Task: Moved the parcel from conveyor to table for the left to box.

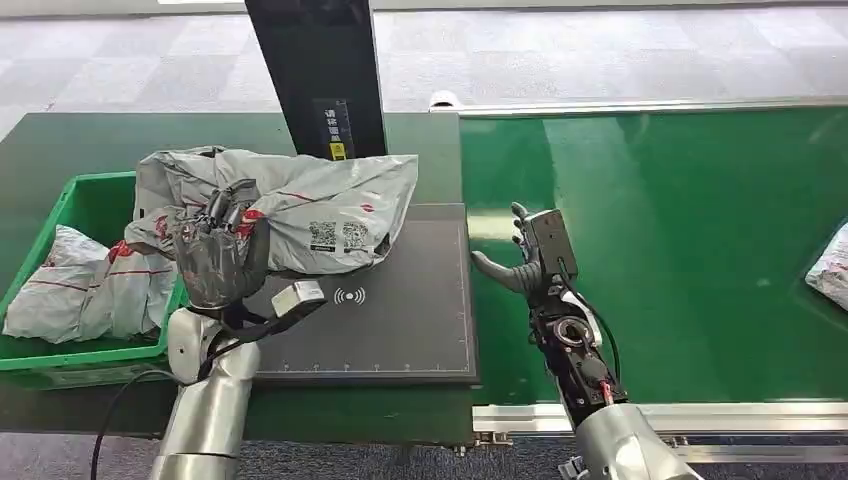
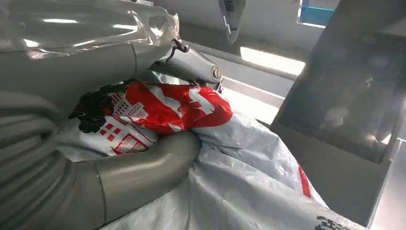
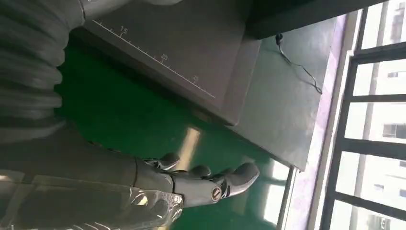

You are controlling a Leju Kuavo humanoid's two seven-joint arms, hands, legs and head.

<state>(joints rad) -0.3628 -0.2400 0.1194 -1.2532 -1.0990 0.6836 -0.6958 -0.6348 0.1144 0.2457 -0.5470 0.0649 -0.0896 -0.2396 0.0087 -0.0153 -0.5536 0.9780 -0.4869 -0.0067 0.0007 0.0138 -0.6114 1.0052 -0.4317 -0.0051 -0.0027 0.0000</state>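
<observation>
We see a dark green counter (image 1: 60,140) carrying a green crate (image 1: 85,200) and a dark scanning plate (image 1: 400,320), with a grey parcel (image 1: 330,210) lying partly on the plate, and beside it a green conveyor belt (image 1: 680,230) carrying another parcel (image 1: 830,265) at the edge.

The parcel (image 1: 300,205) gripped in the left hand (image 1: 215,262) is a crinkled grey plastic mailer with a soft sheen and a glossy red printed patch, and its slack end lies on a smooth matt dark scanner pad (image 1: 400,320). That hand's fingers look like smooth grey plastic, partly under clear glossy film, on a brushed silver metal forearm. Under the empty right hand (image 1: 535,255) the conveyor belt (image 1: 700,230) is smooth green rubbery material with a faint glare, and beside the left hand stands a shiny green plastic crate (image 1: 75,200).
</observation>
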